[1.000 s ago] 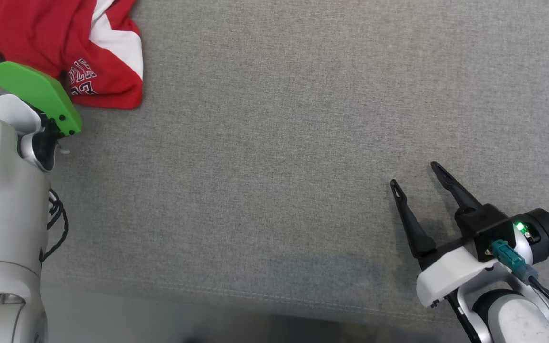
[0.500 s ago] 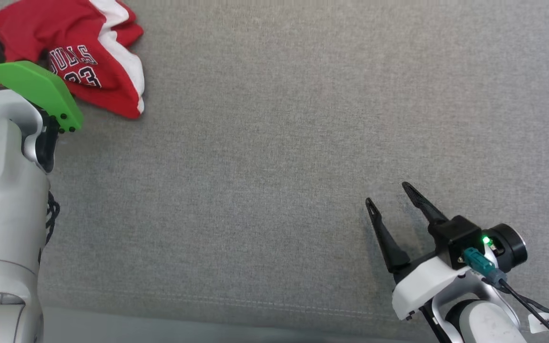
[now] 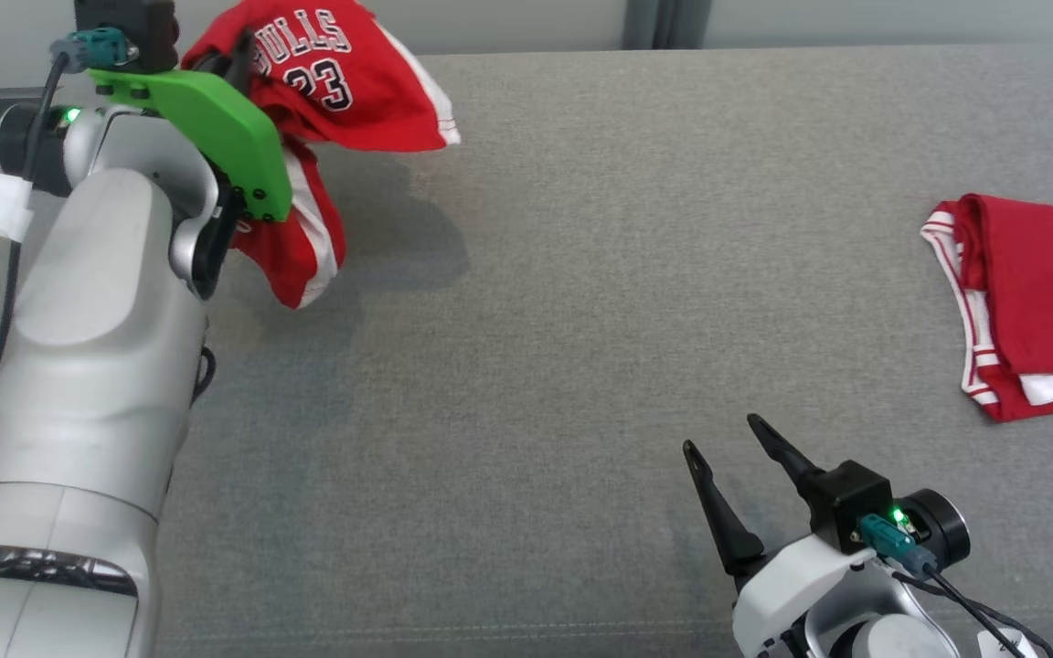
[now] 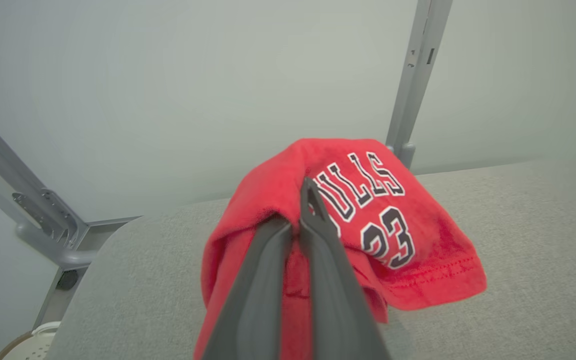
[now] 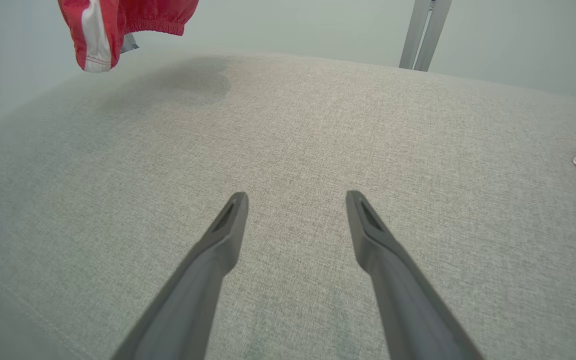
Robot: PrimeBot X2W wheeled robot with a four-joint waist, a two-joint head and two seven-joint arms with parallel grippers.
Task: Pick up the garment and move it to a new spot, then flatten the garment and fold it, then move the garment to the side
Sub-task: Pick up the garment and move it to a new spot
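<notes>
With the left end effector (image 4: 299,205) clamped tight on the red Bulls shorts (image 3: 335,91) dangling above the table's (image 3: 581,320) far-left corner, carry centreward without dragging, right end effector (image 3: 722,434) spread wide, empty.

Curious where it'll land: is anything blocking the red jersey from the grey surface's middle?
Nothing visible between the red jersey and the middle of the grey surface. A folded red garment sits at the right edge, the open right gripper near the front.
</notes>
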